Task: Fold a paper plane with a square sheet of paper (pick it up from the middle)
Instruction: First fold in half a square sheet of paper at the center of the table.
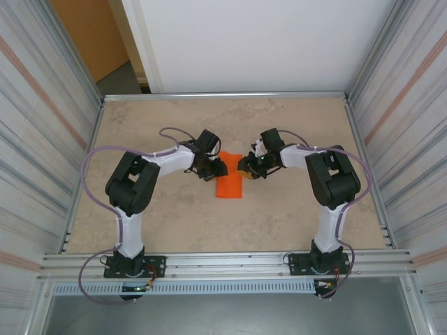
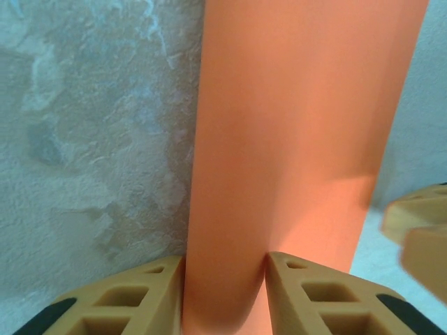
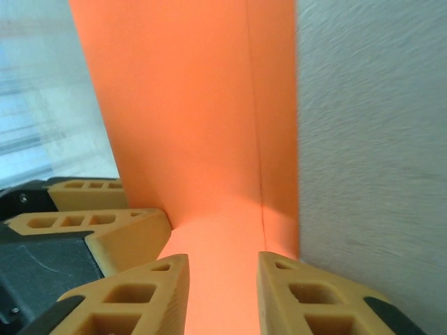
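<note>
- square sheet of paper (image 1: 229, 183): mid-table (image 1: 140, 216), folded up into a narrow orange strip, not flat square. Not a dart shape yet.
- Long axis runs near–far in the top view, roughly on the centreline between the two arms. The near end lies free on the table, the middle sits between the claws.
- left gripper (image 1: 221, 167): comes in from the left at about the strip's middle. Its wrist view shows the jaws partly closed with a rounded hump of paper (image 2: 300, 139) between them. Both fingers (image 2: 307, 286) touch it, so I read a light pinch with the fold not pressed flat.
- right gripper (image 1: 244, 166): comes in from the right, just opposite. In its wrist view the jaws stand partly open, with paper (image 3: 188, 125) seen through the gap and a crease line running away from the claw. No pinch visible, so nothing held.
- Key relation: the claws face each other across the strip's width, nearly touching, and the strip runs straight out ahead of each wrist camera.
- Both arms are about equally near, but only the left has contact, so my guess is the left anchors while the right repositions.
- Risk: the free near end can swing if the left pinch slips.
</note>
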